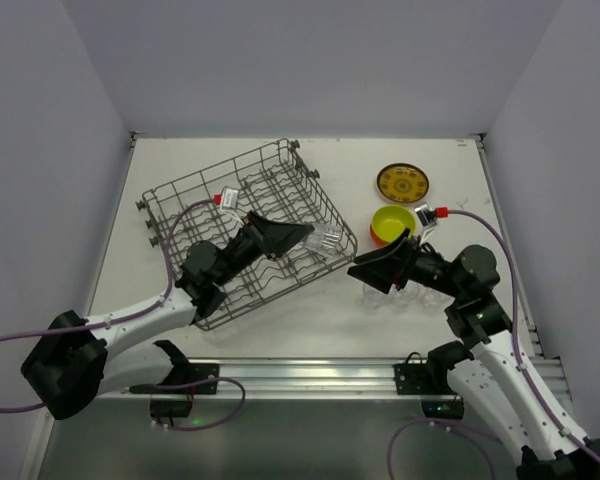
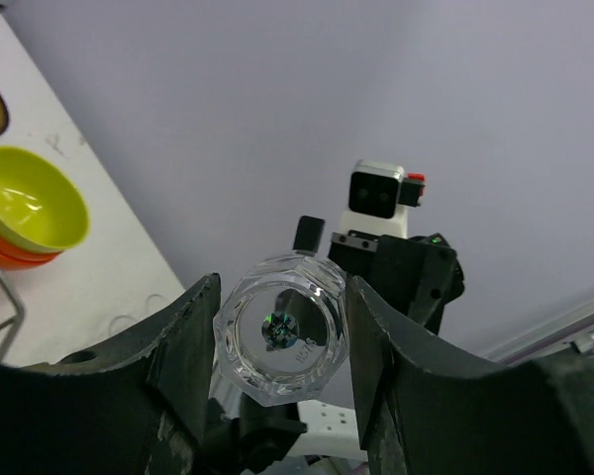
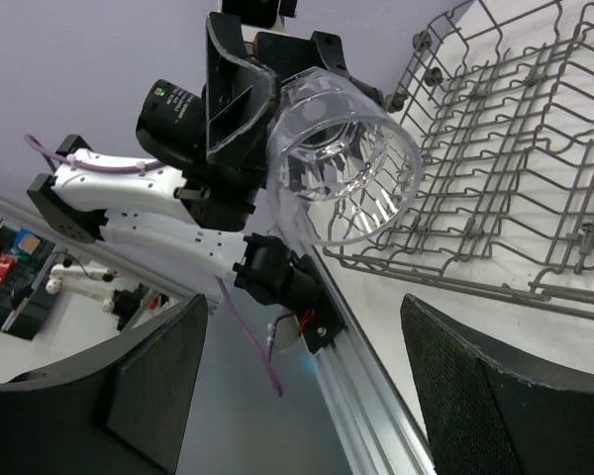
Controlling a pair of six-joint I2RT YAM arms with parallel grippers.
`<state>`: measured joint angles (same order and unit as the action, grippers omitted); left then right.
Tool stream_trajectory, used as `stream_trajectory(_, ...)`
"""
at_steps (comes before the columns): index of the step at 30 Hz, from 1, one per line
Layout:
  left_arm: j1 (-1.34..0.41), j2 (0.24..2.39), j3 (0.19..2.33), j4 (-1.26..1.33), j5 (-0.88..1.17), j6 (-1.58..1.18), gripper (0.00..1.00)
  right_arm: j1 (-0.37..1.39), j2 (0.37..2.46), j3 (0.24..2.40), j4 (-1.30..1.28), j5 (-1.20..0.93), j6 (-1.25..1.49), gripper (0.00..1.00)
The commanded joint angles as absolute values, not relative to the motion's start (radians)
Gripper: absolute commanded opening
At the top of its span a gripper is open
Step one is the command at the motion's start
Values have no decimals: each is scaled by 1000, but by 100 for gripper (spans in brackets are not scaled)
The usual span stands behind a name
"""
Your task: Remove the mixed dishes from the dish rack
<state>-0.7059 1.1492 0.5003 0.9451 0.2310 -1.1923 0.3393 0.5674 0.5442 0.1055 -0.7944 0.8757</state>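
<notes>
My left gripper is shut on a small clear glass cup and holds it out over the right rim of the grey wire dish rack. In the left wrist view the cup sits base-on between my fingers. My right gripper is open and empty, just right of the cup, facing it. The right wrist view shows the cup and the rack beyond its wide-open jaws. A lime-yellow bowl sits stacked on an orange bowl. The brown-gold plate lies behind. No cream plates show.
Clear glass shapes lie on the table under my right wrist. White walls close off the back and both sides. A metal rail runs along the near edge.
</notes>
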Motion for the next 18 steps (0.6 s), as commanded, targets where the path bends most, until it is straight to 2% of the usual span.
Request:
stream_trajectory(1,-764,1098,468,1083,78,-1312,0,400,606,604,222,-704,865,80)
stream_trajectory(3,-802,1097,462,1085,54,-1318,0,431,627,621,245,-727,867,76)
stream_trajectory(4,-813,1098,454,1086,31,-1325,0,442,650,629,245,-729,864,70)
stream_trajectory(6,-842,1100,449,1086,11,-1325,0,471,663,643,239,-716,858,66)
stream_trajectory(15,-905,1115,443,1091,5,-1344,0,541,693,672,233,-675,830,59)
stream_trajectory(18,-925,1118,442,1088,-26,-1339,0,549,718,686,235,-672,818,46)
